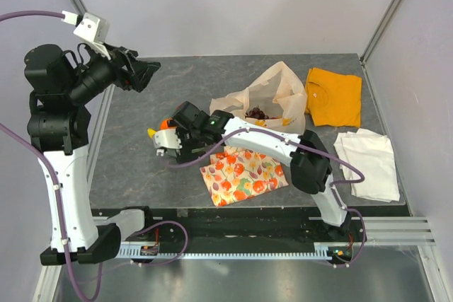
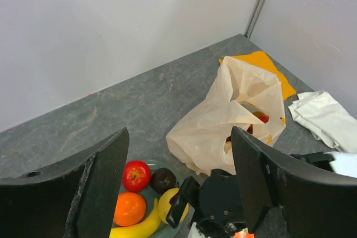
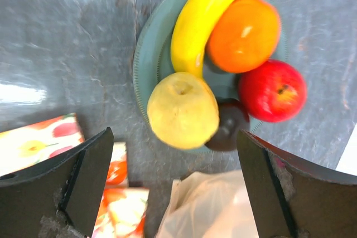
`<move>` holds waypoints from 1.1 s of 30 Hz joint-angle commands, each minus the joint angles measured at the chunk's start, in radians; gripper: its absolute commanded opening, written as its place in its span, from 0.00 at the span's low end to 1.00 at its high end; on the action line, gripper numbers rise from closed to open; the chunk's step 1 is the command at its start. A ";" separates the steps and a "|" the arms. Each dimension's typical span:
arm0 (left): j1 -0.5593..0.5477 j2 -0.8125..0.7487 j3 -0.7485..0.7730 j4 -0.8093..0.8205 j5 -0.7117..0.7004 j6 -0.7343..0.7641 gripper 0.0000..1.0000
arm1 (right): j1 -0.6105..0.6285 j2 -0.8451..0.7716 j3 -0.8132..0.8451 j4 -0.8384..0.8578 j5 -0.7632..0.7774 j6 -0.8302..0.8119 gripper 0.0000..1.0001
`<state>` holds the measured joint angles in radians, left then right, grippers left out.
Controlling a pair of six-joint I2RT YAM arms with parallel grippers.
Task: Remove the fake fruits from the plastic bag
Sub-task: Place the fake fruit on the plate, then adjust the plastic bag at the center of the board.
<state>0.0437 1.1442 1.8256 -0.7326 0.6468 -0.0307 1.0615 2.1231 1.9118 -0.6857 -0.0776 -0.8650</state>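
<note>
The plastic bag [image 1: 272, 90] lies crumpled on the dark table [image 1: 141, 160], a little toward 1 o'clock from the centre, with its mouth open to the near side. Inside it a dark red grape bunch [image 1: 259, 112] can be seen. At 8 o'clock from the bag stands a teal plate [image 3: 148, 54], and on it lie a banana [image 3: 201, 15], an orange [image 3: 244, 34], a red apple [image 3: 272, 90], a round pale yellow fruit [image 3: 183, 110] and a dark purple fruit [image 3: 228, 129], all close together. The right gripper [image 3: 174, 137] hangs above this plate, jaws wide apart and holding nothing. The left gripper [image 1: 145, 74] is raised at 10 o'clock, jaws also apart and empty. A fruit-patterned cloth [image 1: 244, 175] lies at 6 o'clock from the bag, an orange cloth [image 1: 333, 95] at 3 o'clock, and a folded white cloth [image 1: 368, 160] at 4 o'clock.
</note>
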 commanded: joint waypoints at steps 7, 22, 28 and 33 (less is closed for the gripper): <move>0.004 0.068 -0.044 0.062 -0.079 -0.132 0.82 | -0.164 -0.265 0.147 -0.031 -0.070 0.409 0.98; -0.493 0.365 -0.135 -0.128 -0.087 0.284 0.99 | -0.521 -0.600 -0.289 0.106 0.120 0.531 0.90; -0.573 0.492 -0.028 -0.165 -0.076 0.307 0.99 | -0.595 -0.664 -0.460 0.114 0.285 0.494 0.95; -0.628 0.571 -0.003 -0.174 -0.145 0.318 0.99 | -0.615 -0.611 -0.502 0.074 0.344 0.457 0.97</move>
<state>-0.5480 1.6882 1.7641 -0.8898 0.5495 0.2276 0.4515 1.4971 1.4223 -0.6174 0.1658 -0.3748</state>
